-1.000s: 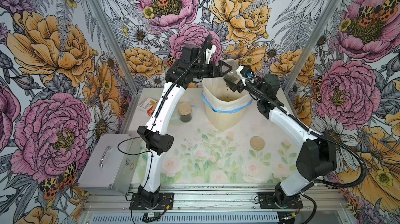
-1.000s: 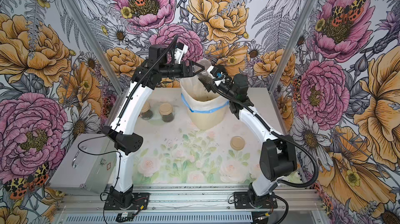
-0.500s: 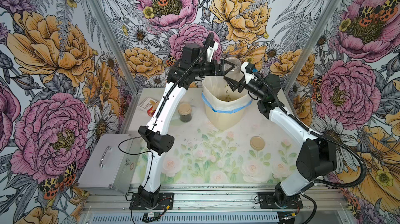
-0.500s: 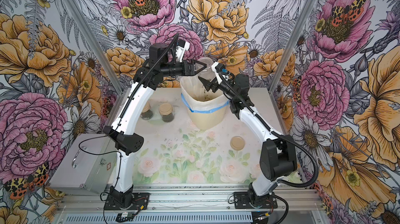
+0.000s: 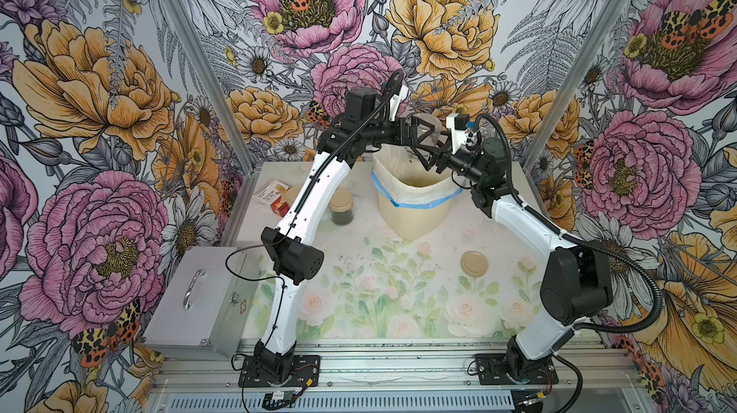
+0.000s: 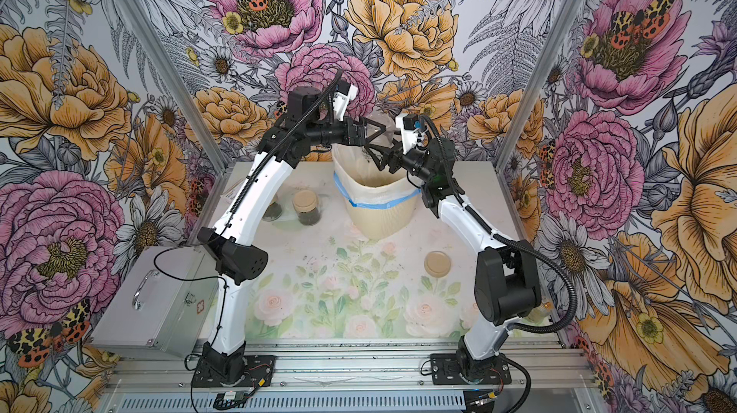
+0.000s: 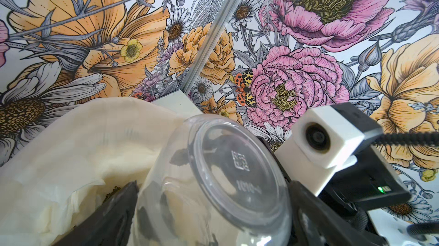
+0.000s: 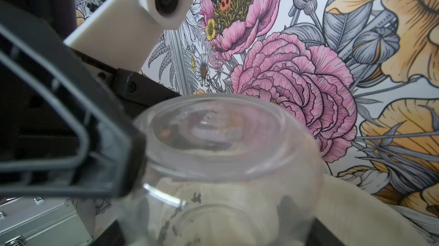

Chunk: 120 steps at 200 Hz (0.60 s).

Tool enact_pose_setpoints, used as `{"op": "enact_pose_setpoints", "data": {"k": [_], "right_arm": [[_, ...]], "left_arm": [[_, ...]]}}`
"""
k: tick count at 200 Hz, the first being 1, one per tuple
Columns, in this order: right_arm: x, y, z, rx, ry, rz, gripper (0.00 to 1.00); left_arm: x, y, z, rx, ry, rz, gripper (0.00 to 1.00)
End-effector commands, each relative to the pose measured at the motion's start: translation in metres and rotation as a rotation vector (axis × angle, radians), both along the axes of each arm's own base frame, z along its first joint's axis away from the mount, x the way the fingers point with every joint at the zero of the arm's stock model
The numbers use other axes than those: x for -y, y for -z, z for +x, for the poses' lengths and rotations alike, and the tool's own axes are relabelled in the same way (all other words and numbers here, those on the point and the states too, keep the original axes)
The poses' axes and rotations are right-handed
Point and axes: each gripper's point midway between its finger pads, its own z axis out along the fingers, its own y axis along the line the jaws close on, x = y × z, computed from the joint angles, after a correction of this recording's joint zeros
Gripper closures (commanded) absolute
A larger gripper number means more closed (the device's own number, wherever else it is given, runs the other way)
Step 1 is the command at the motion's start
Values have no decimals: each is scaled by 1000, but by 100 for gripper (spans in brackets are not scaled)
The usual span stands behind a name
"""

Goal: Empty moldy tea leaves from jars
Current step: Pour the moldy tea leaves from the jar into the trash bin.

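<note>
A clear glass jar [image 5: 430,128] [image 6: 381,132] hangs upside down over the cream ribbed bin [image 5: 414,211] [image 6: 379,215]. My left gripper [image 5: 423,132] [image 7: 213,211] is open around its body, with the jar [image 7: 225,180] base facing the left wrist camera. My right gripper [image 5: 428,155] [image 8: 216,233] comes from the other side, its fingers against both sides of the jar [image 8: 225,157]. A few dark tea leaves [image 8: 196,197] cling inside the glass and more tea leaves [image 7: 111,190] lie in the bin. A lidded jar [image 5: 340,207] holding dark leaves stands left of the bin.
Another jar [image 6: 273,211] shows partly behind the left arm. A loose tan lid [image 5: 474,264] lies on the mat at the right. A small red and white box [image 5: 273,197] sits at the back left. A metal case [image 5: 199,303] lies off the table's left edge.
Both grippers and the jar have stayed nearly in place over the bin. The right wrist has drawn back a little and its fingers show more clearly under the jar.
</note>
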Motion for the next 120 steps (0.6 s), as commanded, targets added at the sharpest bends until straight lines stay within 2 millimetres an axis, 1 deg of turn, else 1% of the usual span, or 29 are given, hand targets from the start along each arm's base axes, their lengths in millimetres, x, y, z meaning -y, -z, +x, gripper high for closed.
{"op": "enact_pose_setpoints", "data": {"k": [1, 31, 60, 72, 85, 103, 120], "right_arm": [[3, -61, -18, 117, -29, 110, 36], [1, -58, -19, 47, -50, 150, 36], [4, -56, -12, -48, -62, 212, 36], [8, -53, -6, -101, -68, 278, 35], [9, -55, -3, -139, -105, 342, 38], [5, -47, 2, -193, -101, 314, 39], [-3, -42, -3, -169, -80, 209, 38]], "left_arm": [[9, 43, 2, -89, 20, 66, 1], [12, 55, 6, -115, 21, 73, 1], [13, 63, 8, -136, 18, 76, 1], [12, 64, 9, -138, 15, 79, 1], [12, 65, 9, -141, 13, 79, 1], [10, 66, 10, -144, 11, 79, 1], [9, 66, 10, -144, 7, 82, 1]]}}
